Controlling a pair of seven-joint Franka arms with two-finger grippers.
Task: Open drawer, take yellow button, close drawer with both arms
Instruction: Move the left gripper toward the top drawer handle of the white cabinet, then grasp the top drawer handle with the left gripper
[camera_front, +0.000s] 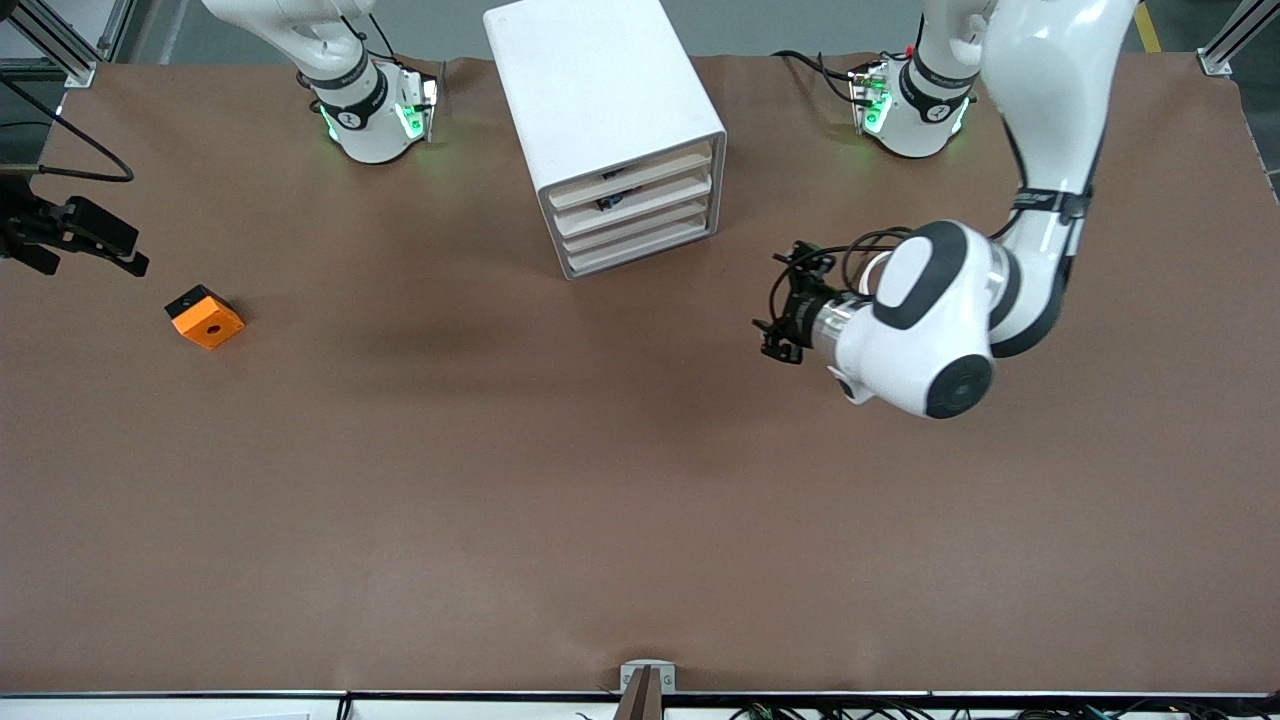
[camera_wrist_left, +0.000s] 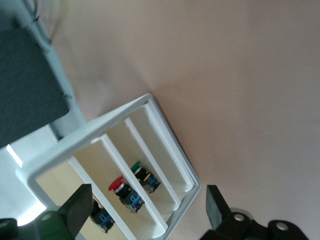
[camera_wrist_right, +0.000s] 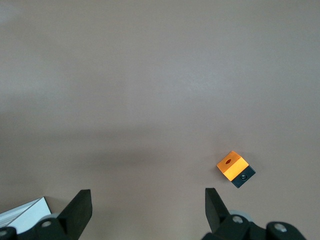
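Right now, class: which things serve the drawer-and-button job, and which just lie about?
For the job:
cabinet
drawers
buttons in them
left gripper, open, facing the drawers
right gripper, open, over the table

Lying about:
orange block

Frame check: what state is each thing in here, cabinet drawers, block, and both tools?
Cabinet: upright, all four drawers pushed in.
Push-buttons: inside the drawers.
Orange block: lying on the table, untouched.
Left tool: open, empty, facing the drawer fronts.
Right tool: open, empty, above bare table.
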